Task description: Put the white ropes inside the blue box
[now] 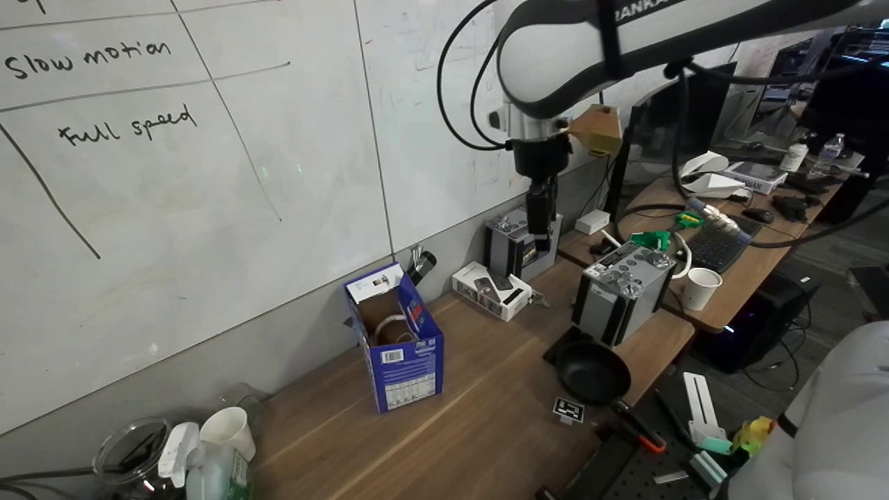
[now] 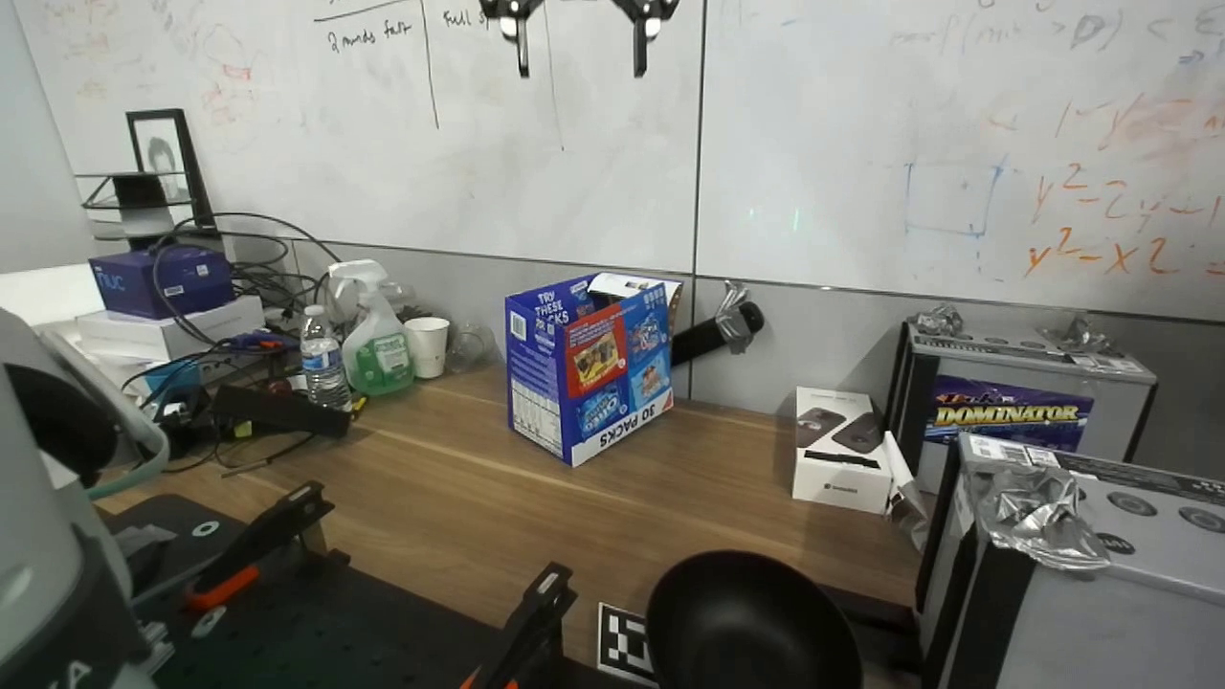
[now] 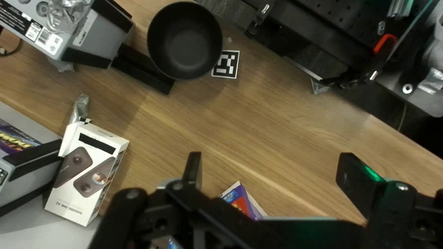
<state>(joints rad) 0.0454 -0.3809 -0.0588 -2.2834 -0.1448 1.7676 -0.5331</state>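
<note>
Both fingers [image 2: 523,53] stand wide apart and hold nothing. They show at the top edge of an exterior view, high over the bench [image 2: 459,498]. White rope [image 1: 390,319] bends in a curve inside the blue box [image 1: 408,371], low and a bit left of the middle in an exterior view. The box stands up on the bench with its top open. So I think the job is done, or very nearly: rope is in the box, and the fingers are far from it. I can't count the ropes, because the box's sides hide most of what is inside. A white bent thing [image 1: 689,258] sits at the right of an exterior view, by a green thing [image 1: 651,240]; I can't tell what it is. If all the ropes are in, I guess there is only the arm [image 1: 542,62] to put away.

In an exterior view, the rope lies lower and more to the left than the fingers [image 1: 542,239], well apart from them. In the wrist view, the fingers show low in the frame, and a corner of the box [image 3: 242,205] peeks out between them, near the bottom edge. Dark finger parts hide the rest, and I see no rope there.
</note>
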